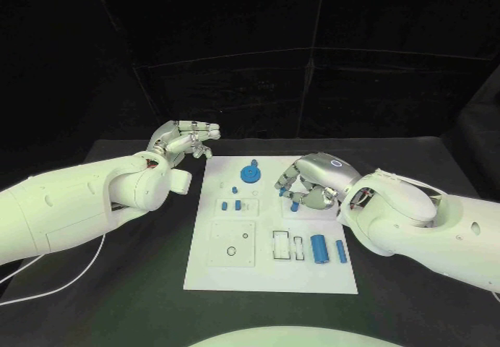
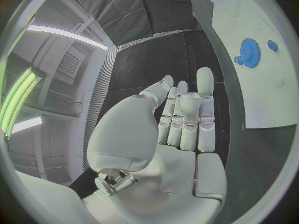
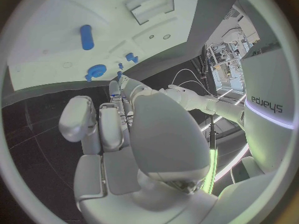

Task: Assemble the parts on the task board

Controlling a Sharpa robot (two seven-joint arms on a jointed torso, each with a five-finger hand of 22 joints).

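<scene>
Task board (image 1: 273, 278); right hand (image 1: 311, 178) above parts

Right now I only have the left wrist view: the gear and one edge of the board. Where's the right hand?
Observer: The right hand is over the right middle of the task board, fingers curled down at a small blue part. I can't tell if it grips it.
Operator: Any loose parts?
Observer: Two blue cylinders lie side by side near the board's right edge, on the robot's side.
Operator: Anything else?
Observer: A black ring lies on the board's left half.
</scene>
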